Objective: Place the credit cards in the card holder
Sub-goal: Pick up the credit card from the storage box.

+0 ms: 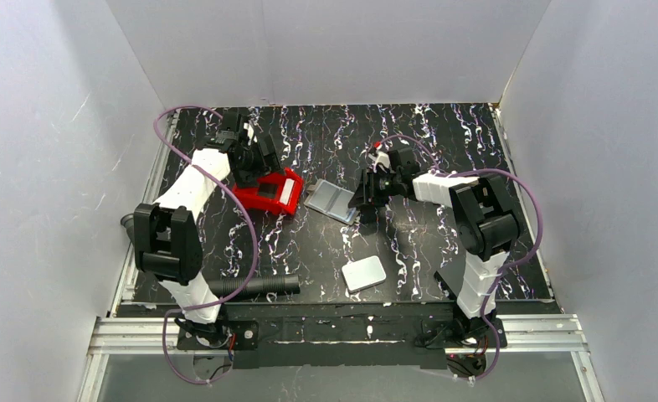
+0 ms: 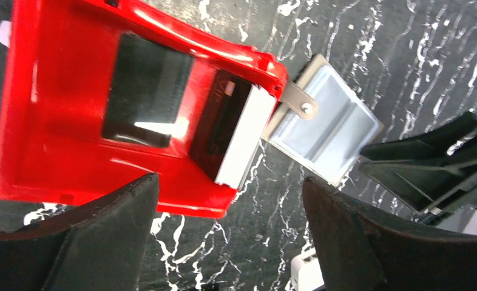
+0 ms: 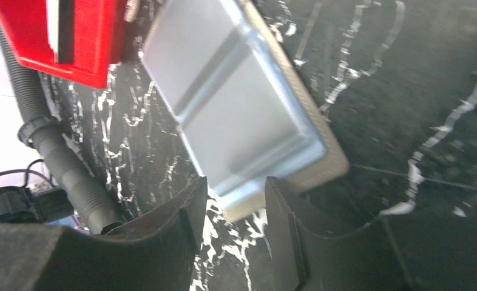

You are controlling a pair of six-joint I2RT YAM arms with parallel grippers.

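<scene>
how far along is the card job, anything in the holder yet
Done: the card holder lies open beside the red tray; whether its pale panels are cards, I cannot tell. In hand: the left gripper hovers open and empty over the tray; the right gripper has its fingers either side of the holder's edge, grip unclear. To do: a white card lies in the tray.

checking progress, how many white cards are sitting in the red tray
1: a white card at the end of the red tray nearest the card holder, beside black sheets. Others may be hidden beneath those.
</scene>
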